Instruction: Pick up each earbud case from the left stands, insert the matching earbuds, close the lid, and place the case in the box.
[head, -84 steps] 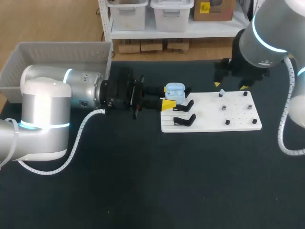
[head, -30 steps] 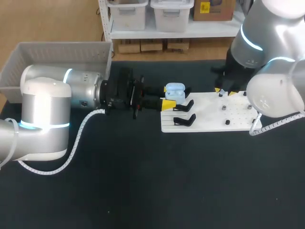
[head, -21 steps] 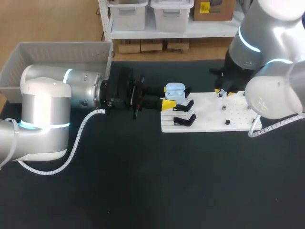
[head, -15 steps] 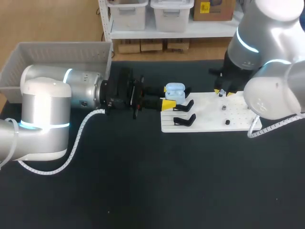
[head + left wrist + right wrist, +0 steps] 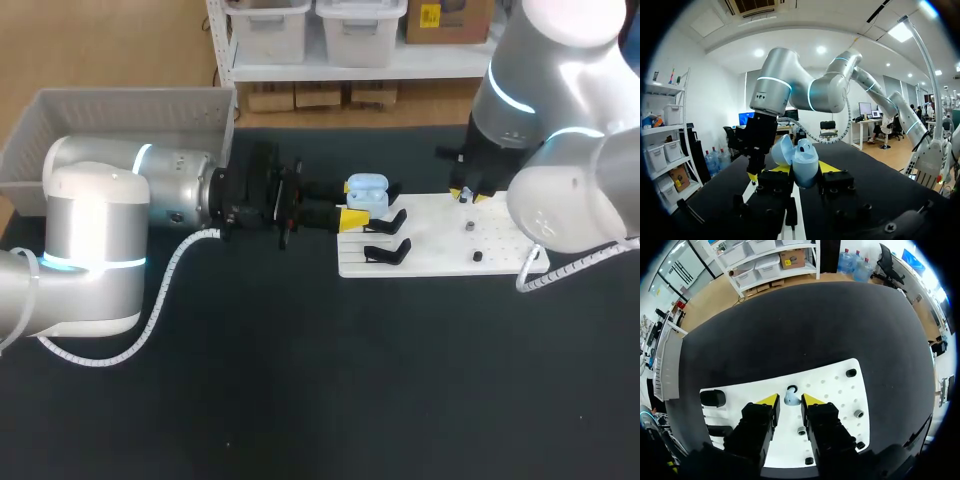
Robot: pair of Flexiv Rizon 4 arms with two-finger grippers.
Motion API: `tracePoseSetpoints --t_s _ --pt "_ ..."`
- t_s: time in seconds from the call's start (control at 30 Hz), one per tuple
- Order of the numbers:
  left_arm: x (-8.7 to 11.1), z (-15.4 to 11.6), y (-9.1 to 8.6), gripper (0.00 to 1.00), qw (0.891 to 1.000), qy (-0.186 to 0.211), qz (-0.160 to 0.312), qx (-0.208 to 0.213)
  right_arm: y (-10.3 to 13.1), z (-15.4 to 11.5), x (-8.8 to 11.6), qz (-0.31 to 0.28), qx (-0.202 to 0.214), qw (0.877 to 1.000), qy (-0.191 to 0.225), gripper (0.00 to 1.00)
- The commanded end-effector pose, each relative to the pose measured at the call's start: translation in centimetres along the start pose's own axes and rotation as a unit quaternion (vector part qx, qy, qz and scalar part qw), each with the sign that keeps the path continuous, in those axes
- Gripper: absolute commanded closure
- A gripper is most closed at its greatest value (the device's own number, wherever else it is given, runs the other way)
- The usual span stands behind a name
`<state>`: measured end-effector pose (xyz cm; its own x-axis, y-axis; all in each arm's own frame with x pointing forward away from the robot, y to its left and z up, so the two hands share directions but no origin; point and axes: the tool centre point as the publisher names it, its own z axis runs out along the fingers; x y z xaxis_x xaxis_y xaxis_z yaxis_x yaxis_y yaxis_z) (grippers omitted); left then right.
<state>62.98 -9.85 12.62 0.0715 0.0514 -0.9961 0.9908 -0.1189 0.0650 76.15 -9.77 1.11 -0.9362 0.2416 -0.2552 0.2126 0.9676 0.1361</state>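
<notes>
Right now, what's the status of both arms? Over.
Left gripper shut on open blue earbud case. Right gripper partly closed, fingers either side of a blue earbud on the white board. Nothing seen in the way.

Standing here, I can make out no lettering, number, label or sign on anything the desk (image 5: 300, 380) carries. The white board (image 5: 440, 235) near its far right corner is plain, and the pale blue earbud case (image 5: 367, 192) over the board's far left corner shows no readable mark.
</notes>
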Motion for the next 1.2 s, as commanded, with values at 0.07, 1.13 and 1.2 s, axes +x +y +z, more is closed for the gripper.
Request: tracePoseSetpoints --t_s 0.07,1.13,1.2 --pt "0.1 0.0 -0.1 1.00 1.000 -0.001 0.002 -0.002 0.0 0.2 -0.1 0.004 0.005 1.000 -0.003 0.70" --pt "0.1 0.0 -0.1 1.00 1.000 -0.001 0.002 -0.002 -0.2 -3.7 0.5 -0.008 0.008 1.000 -0.024 1.00" --pt "0.1 0.0 -0.1 1.00 1.000 -0.001 0.002 -0.002 -0.1 -5.5 1.0 -0.017 0.003 1.000 -0.026 1.00"
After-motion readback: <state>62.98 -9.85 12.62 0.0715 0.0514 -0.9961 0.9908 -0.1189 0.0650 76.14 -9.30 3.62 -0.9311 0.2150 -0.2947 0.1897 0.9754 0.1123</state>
